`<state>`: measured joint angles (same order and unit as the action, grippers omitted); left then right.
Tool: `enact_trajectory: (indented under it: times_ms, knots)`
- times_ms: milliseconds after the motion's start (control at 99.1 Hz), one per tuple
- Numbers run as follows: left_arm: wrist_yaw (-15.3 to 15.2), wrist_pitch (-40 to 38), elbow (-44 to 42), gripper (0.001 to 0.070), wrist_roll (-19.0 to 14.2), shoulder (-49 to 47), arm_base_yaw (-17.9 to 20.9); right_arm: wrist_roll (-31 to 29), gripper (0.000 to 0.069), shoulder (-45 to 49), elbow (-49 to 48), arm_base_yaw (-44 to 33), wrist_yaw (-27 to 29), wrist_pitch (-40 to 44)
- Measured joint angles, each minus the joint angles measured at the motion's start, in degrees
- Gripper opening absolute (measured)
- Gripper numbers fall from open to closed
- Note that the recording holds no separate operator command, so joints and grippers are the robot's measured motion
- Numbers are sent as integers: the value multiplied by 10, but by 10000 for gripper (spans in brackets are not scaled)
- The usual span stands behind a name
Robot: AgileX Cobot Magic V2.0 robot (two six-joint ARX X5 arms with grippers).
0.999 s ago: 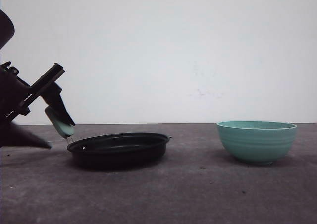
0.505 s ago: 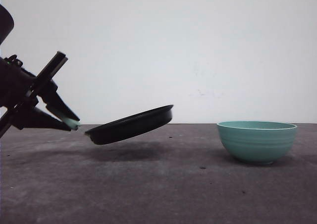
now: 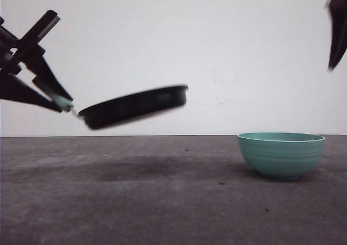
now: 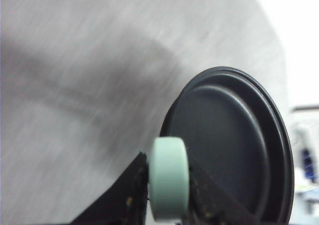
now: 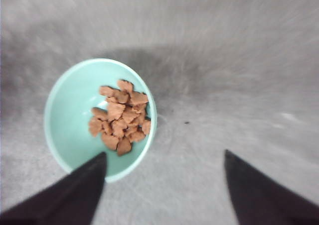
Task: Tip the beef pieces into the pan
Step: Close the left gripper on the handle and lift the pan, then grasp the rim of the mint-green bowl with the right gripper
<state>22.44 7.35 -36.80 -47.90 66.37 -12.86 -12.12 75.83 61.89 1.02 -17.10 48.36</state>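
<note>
The black pan hangs in the air at the left, tilted with its far edge up. My left gripper is shut on its mint-green handle, and the pan's inside looks bare. Reddish-brown beef pieces lie heaped in the teal bowl, which stands on the table at the right. High above the bowl my right gripper is open with nothing between its fingers. One of its fingers shows at the upper right of the front view.
The grey table stretches between the lifted pan and the bowl. A plain white wall stands behind.
The left gripper has lifted the pan off the table by its handle and raised it, tilted. The right gripper's finger has come into the front view at the upper right.
</note>
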Motion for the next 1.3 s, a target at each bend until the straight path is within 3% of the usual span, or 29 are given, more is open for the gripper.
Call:
enact_trajectory:
  times_ms: [101, 192, 626, 797, 918, 1039, 1171, 1302]
  knots:
    - [-3, 21, 0, 58, 10, -17, -9, 1, 277, 54, 0, 3, -29, -26]
    - [-7, 22, 0, 58, 16, -29, -18, 1, 220, 87, 0, 10, -34, -46]
    - [-13, 18, 0, 58, 28, -41, -47, -4, 196, 167, 0, 35, -27, -106]
    - [-23, 19, 0, 58, 31, -41, -56, -4, 75, 191, 0, 35, -24, -112]
    - [-31, 19, 0, 58, 33, -41, -64, -3, 29, 192, 0, 35, -24, -122]
    - [-32, 22, 0, 58, 33, -41, -73, -3, 19, 193, 0, 35, -29, -148]
    - [-32, 48, -1, 58, 38, -41, -83, -3, 17, 191, 0, 35, -80, -172]
    - [-37, 68, -1, 58, 51, -41, -91, -4, 17, 164, 2, 51, -83, -182]
